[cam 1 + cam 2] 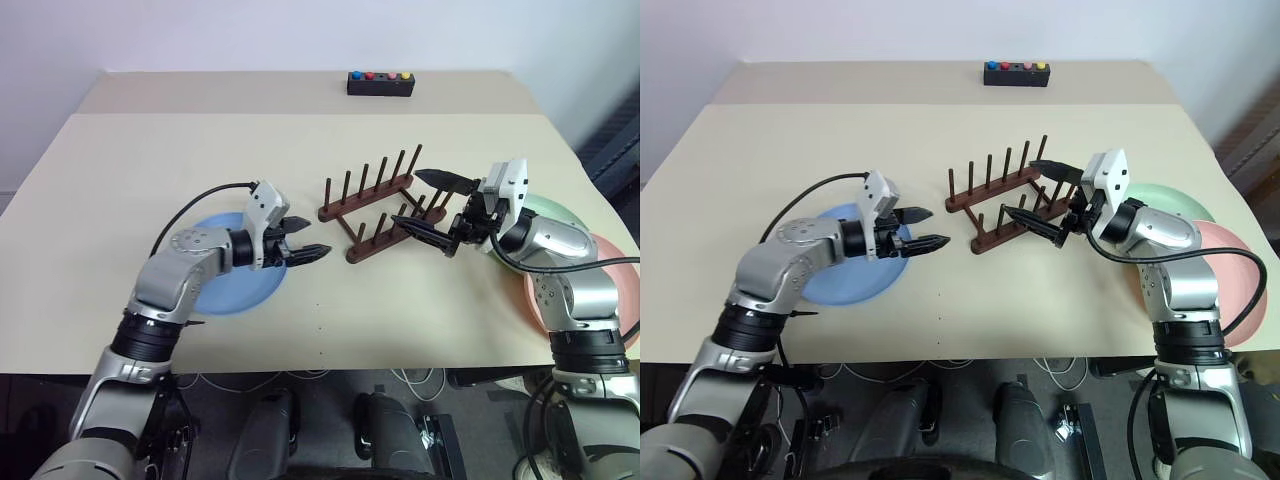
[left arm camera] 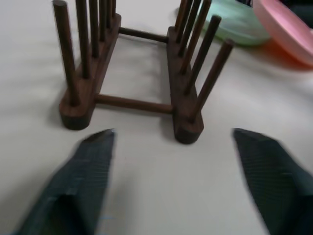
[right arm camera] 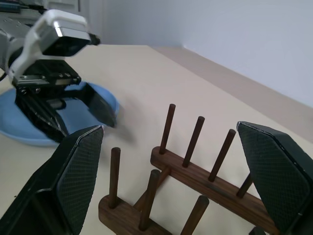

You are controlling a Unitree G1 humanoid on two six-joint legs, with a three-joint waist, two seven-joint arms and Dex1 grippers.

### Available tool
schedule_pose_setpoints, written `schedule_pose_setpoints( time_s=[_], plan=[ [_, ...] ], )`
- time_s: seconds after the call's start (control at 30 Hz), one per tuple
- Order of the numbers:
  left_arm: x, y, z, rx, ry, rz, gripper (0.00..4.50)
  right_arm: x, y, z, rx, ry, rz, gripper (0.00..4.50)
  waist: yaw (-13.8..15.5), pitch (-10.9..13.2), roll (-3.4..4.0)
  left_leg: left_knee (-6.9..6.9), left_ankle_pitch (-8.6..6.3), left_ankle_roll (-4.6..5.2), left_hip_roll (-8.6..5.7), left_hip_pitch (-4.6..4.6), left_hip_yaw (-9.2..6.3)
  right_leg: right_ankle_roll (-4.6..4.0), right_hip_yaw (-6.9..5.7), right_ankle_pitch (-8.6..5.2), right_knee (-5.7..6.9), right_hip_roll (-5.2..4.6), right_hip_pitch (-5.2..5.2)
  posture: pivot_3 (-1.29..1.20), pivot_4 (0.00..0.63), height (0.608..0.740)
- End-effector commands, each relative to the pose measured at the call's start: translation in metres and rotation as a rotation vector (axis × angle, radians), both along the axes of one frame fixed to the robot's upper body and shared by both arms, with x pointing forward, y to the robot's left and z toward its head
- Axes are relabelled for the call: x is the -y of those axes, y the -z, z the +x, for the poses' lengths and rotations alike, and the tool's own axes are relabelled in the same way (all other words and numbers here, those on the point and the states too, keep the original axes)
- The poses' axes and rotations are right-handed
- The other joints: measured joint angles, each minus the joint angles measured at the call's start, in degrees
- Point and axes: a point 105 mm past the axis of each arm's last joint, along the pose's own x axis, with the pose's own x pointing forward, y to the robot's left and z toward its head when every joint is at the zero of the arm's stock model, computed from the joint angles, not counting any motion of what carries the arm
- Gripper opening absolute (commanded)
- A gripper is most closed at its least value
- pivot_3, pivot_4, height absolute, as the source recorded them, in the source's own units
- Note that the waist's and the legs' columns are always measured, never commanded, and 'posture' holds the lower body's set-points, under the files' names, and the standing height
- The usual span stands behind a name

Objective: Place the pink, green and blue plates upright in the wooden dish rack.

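While the wooden dish rack stands bare in the middle of the desk, all three plates lie flat: the blue plate on its left under the left arm, the green plate and pink plate on its right. The left end effector points at the rack, spread wide and holding nothing; the right end effector gapes empty over the rack's end.
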Motion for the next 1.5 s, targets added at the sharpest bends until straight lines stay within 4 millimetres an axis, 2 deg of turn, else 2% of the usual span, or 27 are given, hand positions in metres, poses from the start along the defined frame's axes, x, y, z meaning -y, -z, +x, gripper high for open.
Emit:
schedule_pose_setpoints(
  time_s=[0.03,0.3,0.63,0.83,0.93,1.1,1.13,1.27,1.4,1.5],
  plan=[
    [0.01,-0.003,0.0,0.03,0.02,0.02,4.45,0.003,-0.016,-0.006,0.074,0.011,0.004,4.5,-0.1,0.0,0.0,0.0,0.0,0.0,0.0,0.0,0.0,0.0,0.0,0.0,0.0,0.0,0.0,0.0,0.15,0.735],
    [0.038,0.022,-0.001,0.032,0.021,0.156,4.45,0.001,-0.017,-0.006,0.082,0.02,0.014,4.5,0.0,0.0,0.0,0.05,-0.02,0.03,-0.01,0.01,0.0,0.01,0.0,0.01,0.0,-0.01,0.04,0.0,0.15,0.735],
    [0.059,0.036,0.007,0.023,-0.031,0.21,4.45,-0.001,-0.016,-0.005,0.082,0.027,0.02,4.5,0.0,0.0,0.0,0.06,-0.02,0.03,-0.02,0.01,-0.02,0.02,0.0,0.01,0.0,-0.01,0.05,0.0,0.15,0.735],
    [0.071,0.038,0.01,0.015,-0.032,0.197,4.45,-0.002,-0.016,-0.005,0.083,0.031,0.021,4.5,0.1,0.0,0.0,0.09,-0.03,0.05,-0.02,0.01,-0.02,0.03,0.0,0.01,-0.01,-0.02,0.07,0.0,0.15,0.735],
    [0.072,0.038,0.014,0.002,-0.054,0.181,3.6,-0.001,-0.016,-0.006,0.084,0.035,0.02,4.5,0.1,0.0,0.0,0.1,-0.03,0.05,-0.02,0.01,-0.03,0.03,-0.01,0.01,0.0,-0.03,0.07,0.0,0.15,0.735],
    [0.072,0.038,0.015,0.006,-0.058,0.182,1.03,0.0,-0.017,-0.007,0.089,0.047,0.018,4.5,0.1,0.0,0.0,0.1,-0.03,0.06,-0.02,0.01,-0.03,0.04,-0.01,0.02,-0.01,-0.03,0.07,0.0,0.15,0.735],
    [0.072,0.038,0.016,0.009,-0.059,0.184,0.74,0.0,-0.017,-0.007,0.091,0.049,0.018,4.5,0.1,0.0,0.02,0.11,-0.04,0.06,-0.02,0.01,-0.03,0.04,-0.01,0.02,-0.01,-0.04,0.08,0.0,0.15,0.735],
    [0.066,0.034,0.019,0.027,-0.054,0.191,0.75,0.003,-0.025,-0.007,0.109,0.061,0.051,4.5,0.0,0.0,0.04,0.14,-0.04,0.06,-0.04,0.03,-0.05,0.05,-0.02,0.02,-0.01,-0.05,0.11,0.0,0.15,0.735],
    [0.05,0.019,0.033,0.073,-0.084,0.169,0.75,0.008,-0.034,-0.009,0.118,0.056,0.093,4.5,0.0,0.0,0.04,0.14,-0.04,0.06,-0.03,0.03,-0.06,0.05,-0.03,0.02,-0.01,-0.04,0.11,0.0,0.15,0.735],
    [0.04,0.007,0.04,0.142,-0.042,0.168,0.75,0.017,-0.027,-0.015,0.071,0.037,0.057,4.5,0.0,0.0,0.04,0.14,-0.04,0.07,-0.03,0.03,-0.06,0.05,-0.03,0.02,0.0,-0.04,0.1,0.0,0.15,0.735]
  ],
)
